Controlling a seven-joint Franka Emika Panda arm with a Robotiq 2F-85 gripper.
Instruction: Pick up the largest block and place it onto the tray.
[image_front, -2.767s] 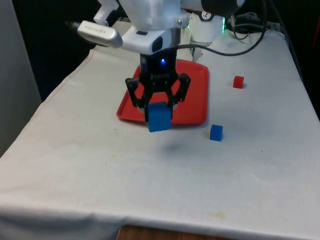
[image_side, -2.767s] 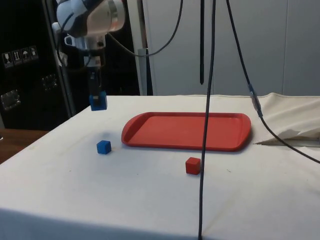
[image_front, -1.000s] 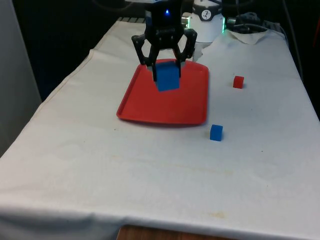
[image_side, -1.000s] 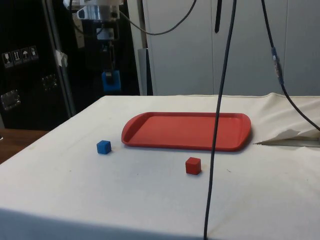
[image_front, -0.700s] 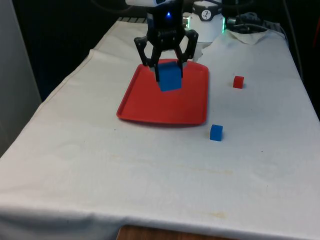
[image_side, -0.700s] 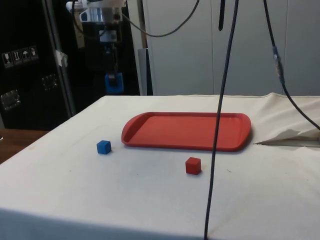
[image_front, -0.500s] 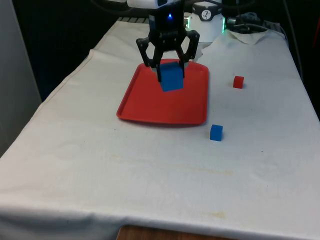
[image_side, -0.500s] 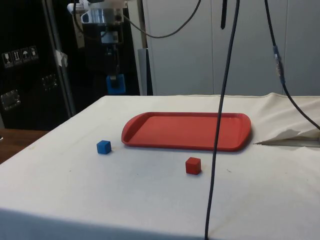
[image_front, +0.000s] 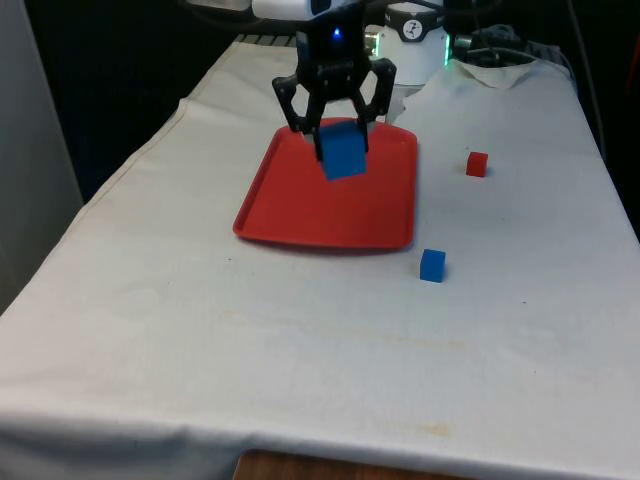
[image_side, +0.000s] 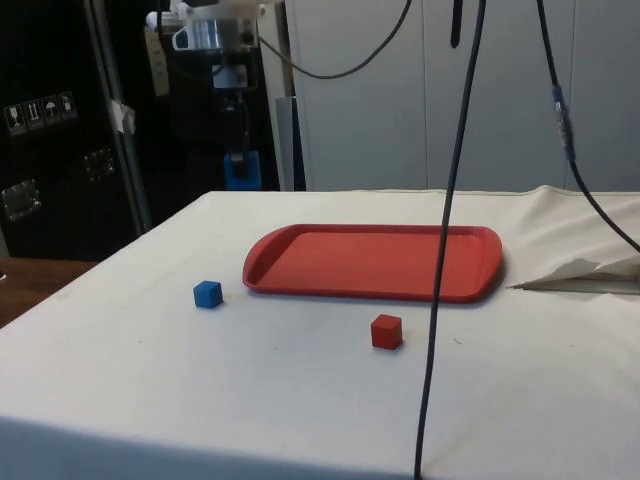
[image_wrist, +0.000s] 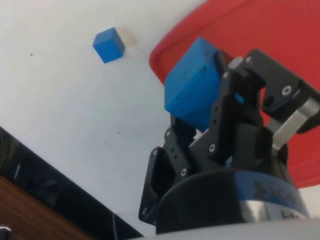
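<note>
The large blue block (image_front: 343, 152) hangs in the air over the red tray (image_front: 300, 215), with my black gripper (image_front: 340, 140) shut on it. From the side, the block (image_side: 241, 170) is well above the table, near the tray's (image_side: 380, 265) end. The wrist view has the block (image_wrist: 192, 90) clamped between the fingers, tilted, over the tray's (image_wrist: 280, 60) edge.
A small blue block (image_front: 432, 265) lies on the white cloth near the tray's near corner, at the front view's right. A small red block (image_front: 477, 164) sits farther right. Cables hang in the side view (image_side: 440, 250). The small blue block also appears in the wrist view (image_wrist: 108, 44).
The gripper has carried the large blue block from over the cloth, away from the camera, to over the tray, and shifted slightly farther over it in the last second.
</note>
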